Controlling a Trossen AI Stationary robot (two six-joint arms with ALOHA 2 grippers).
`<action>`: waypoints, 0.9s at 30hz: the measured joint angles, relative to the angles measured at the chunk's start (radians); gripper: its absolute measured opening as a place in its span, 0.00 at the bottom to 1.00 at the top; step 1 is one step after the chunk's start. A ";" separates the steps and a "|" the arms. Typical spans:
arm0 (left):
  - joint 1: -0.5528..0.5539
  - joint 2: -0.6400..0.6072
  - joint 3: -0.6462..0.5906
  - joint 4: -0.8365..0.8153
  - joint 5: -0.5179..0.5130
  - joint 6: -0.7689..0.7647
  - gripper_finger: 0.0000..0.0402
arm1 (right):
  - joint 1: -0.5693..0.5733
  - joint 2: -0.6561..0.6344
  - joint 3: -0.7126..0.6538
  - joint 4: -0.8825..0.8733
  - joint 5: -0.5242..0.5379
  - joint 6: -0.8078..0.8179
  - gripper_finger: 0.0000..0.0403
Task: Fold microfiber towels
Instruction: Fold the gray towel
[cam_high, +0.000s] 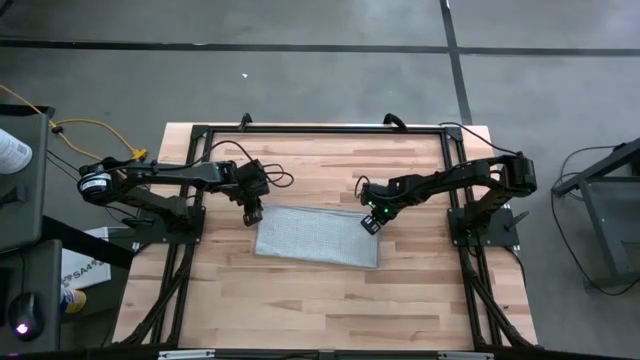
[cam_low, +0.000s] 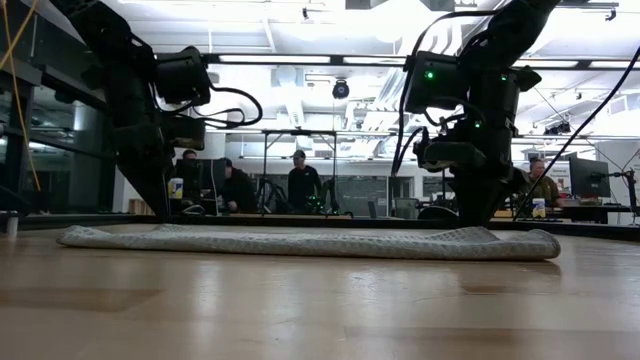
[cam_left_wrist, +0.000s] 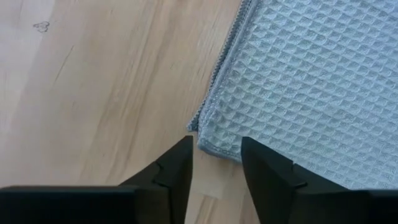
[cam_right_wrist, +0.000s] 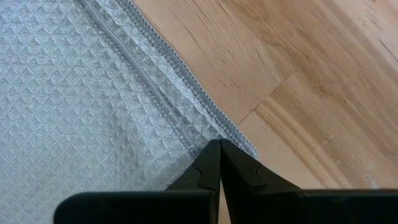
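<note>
- Microfiber towel: one light grey-white cloth with a waffle-like nubbly weave, lying flat near the middle of the wooden tabletop. From above it reads as a wide rectangle, its long sides running left to right. In the right wrist view two stitched hems run close together side by side, which shows one layer lying on another along that edge. From table height it is a low, slightly rumpled strip.
- Left tool: poised over the towel's far-left corner. Its two dark fingers stand spread apart, with the cloth's corner showing in the gap between them; nothing is pinched.
- Right tool: at the towel's far-right corner. Its fingers are pressed together tip to tip, right at the hemmed edge of the cloth; whether any fabric is caught between them cannot be told.
- Both arms, table-height view: the left arm and the right arm come down from above behind the towel's two ends.
- Background: several people at workstations in the room beyond the tabletop.
</note>
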 joint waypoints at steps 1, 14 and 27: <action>0.000 0.000 0.000 0.000 0.000 0.000 0.36 | 0.000 0.000 0.000 0.000 0.004 0.000 0.00; 0.002 0.000 0.000 0.010 -0.005 0.000 0.39 | 0.003 0.001 -0.001 0.045 0.038 -0.037 0.00; 0.002 0.000 0.000 0.008 -0.008 0.000 0.39 | 0.008 0.002 -0.002 0.090 0.051 -0.066 0.01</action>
